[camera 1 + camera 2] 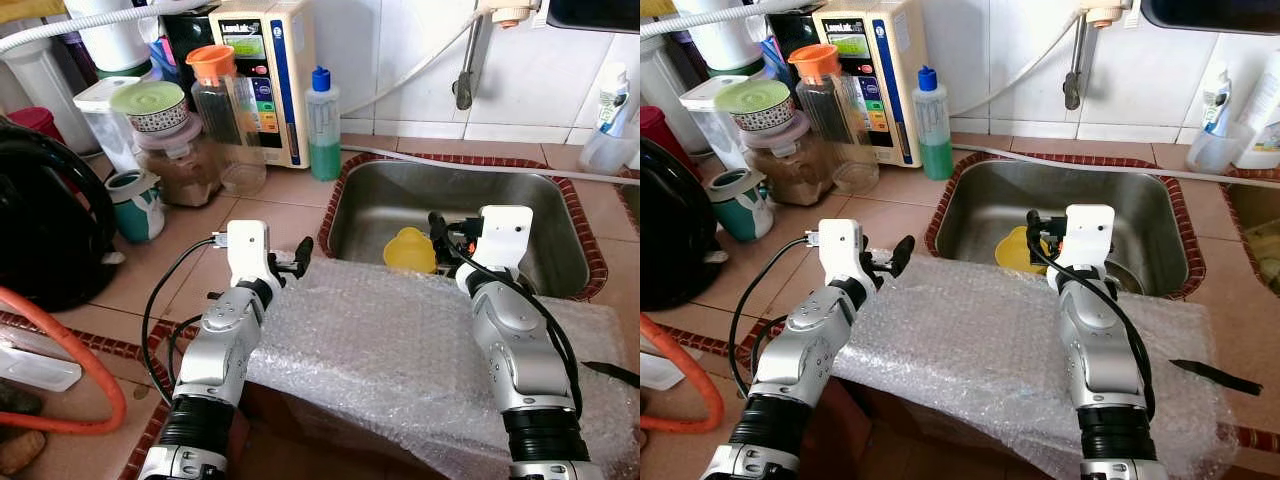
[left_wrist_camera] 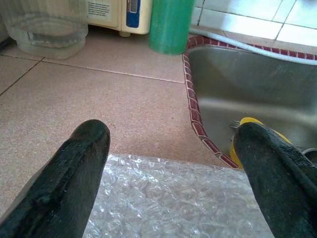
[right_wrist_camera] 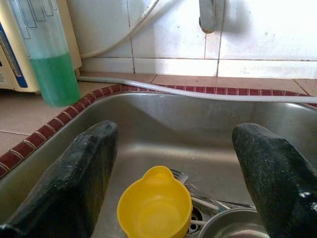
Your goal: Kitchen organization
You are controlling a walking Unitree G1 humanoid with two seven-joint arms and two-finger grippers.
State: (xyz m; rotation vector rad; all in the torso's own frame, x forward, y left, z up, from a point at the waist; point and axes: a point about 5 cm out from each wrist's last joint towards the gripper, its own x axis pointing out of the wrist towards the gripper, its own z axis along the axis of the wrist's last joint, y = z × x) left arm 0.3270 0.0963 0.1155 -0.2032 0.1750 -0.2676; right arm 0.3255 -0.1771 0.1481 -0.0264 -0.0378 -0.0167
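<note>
A yellow plastic cup (image 1: 410, 250) lies in the steel sink (image 1: 470, 190), beside a fork and a metal bowl (image 3: 233, 225). My right gripper (image 1: 442, 232) hangs open over the sink's near side, just right of the cup and above it; in the right wrist view the cup (image 3: 154, 208) sits low between the fingers, untouched. My left gripper (image 1: 295, 258) is open and empty at the back edge of a bubble wrap sheet (image 1: 380, 340) that covers the front counter. It points at the sink's left rim.
On the tiled counter to the left stand a green soap bottle (image 1: 322, 125), a water filter unit (image 1: 265, 75), an orange-lidded pitcher (image 1: 225, 110), jars (image 1: 180, 150) and a teal mug (image 1: 135, 205). A black appliance (image 1: 45, 230) and an orange hose (image 1: 90, 340) lie at far left. A tap (image 1: 465, 80) overhangs the sink.
</note>
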